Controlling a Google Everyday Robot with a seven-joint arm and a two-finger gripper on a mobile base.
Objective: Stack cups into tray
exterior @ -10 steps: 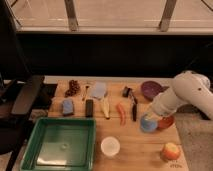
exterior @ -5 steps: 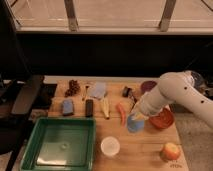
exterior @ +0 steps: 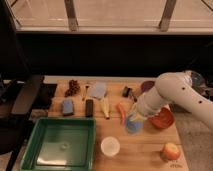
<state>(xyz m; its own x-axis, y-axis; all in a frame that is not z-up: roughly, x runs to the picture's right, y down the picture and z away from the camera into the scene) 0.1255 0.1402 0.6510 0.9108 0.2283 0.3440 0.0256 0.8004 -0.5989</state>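
The blue cup [exterior: 133, 125] is in my gripper [exterior: 135, 118], tilted well above the wooden table, right of centre. The gripper is shut on its rim, and my white arm reaches in from the right. The white cup [exterior: 110, 146] stands upright on the table to the lower left of the blue cup, close to the tray's right side. The green tray [exterior: 65, 122] sits at the front left and holds no cups.
A red bowl [exterior: 163, 119] is right of the gripper and a purple bowl [exterior: 147, 86] is behind it. An apple [exterior: 170, 151] is at the front right. A carrot [exterior: 121, 113], banana [exterior: 105, 106], dark bar [exterior: 89, 107], blue sponge [exterior: 67, 106] and grapes [exterior: 73, 88] lie mid-table.
My gripper has carried the blue cup leftward, away from the red bowl and toward the table's middle. The white cup and the tray have not moved.
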